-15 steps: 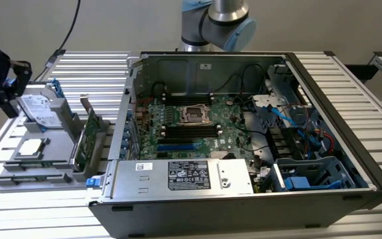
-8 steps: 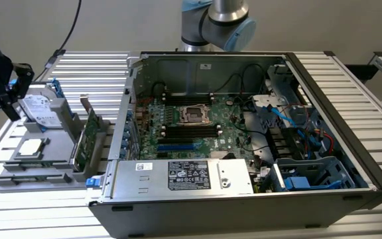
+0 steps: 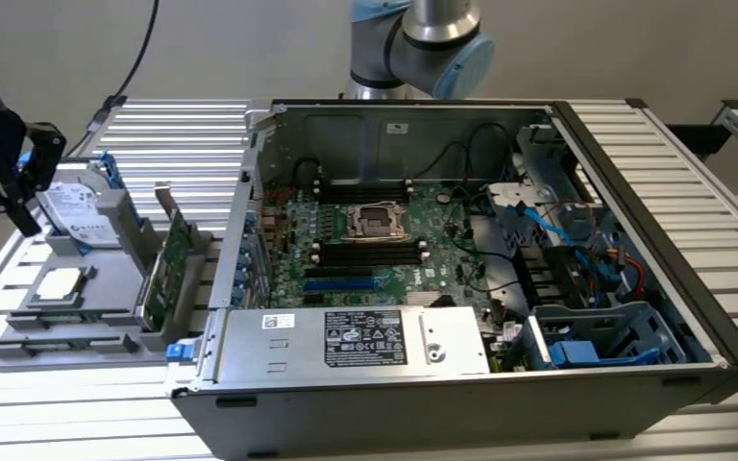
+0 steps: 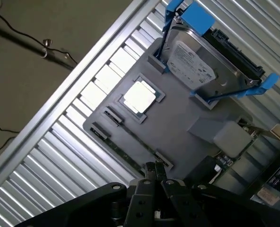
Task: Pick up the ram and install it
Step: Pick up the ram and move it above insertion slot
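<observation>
Wrist view: ram (image 4: 130, 148) sits on edge in a narrow groove along the rim of the grey tray (image 4: 178, 123), not yet picked up. CPU (image 4: 139, 97) lies in a square pocket just beside it, and the HDD (image 4: 196, 66) w/ blue rails is propped further in, on the far side of the CPU. Gripper (image 4: 154, 173) hangs over the ram's groove near one end, fingers pressed together w/ nothing btwn them; the tips are well clear of the tray.

Exterior view: gripper (image 3: 23, 223) is at the exterior view's left, above the tray (image 3: 55, 348) by the HDD (image 3: 74, 211). Green card (image 3: 164, 274) stands upright at the tray's side nearest the PC case (image 3: 657, 202). Case lies open on the slatted table (image 3: 61, 423), mobo (image 3: 453, 240) exposed, black slots (image 3: 362, 254) near its middle, PSU (image 3: 356, 336) at the front.
</observation>
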Tool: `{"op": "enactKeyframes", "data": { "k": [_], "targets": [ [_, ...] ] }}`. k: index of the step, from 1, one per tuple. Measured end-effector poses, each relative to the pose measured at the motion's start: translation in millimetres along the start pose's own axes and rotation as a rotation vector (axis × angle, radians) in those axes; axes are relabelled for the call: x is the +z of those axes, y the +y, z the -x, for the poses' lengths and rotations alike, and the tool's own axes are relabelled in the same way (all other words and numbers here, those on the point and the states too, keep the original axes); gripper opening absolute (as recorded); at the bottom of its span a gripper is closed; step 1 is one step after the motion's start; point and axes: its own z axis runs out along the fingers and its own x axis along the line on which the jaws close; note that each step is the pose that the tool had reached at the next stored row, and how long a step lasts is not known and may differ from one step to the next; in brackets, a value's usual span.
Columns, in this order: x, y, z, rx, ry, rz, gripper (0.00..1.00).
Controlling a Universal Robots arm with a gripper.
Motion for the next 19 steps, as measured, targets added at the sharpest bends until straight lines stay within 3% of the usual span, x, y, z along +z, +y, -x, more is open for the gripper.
{"op": "enactKeyframes", "data": {
  "k": [19],
  "targets": [
    [10.8, -0.5, 0.2, -0.344, 0.0176, -0.0083, 0.11]
  ]
}}
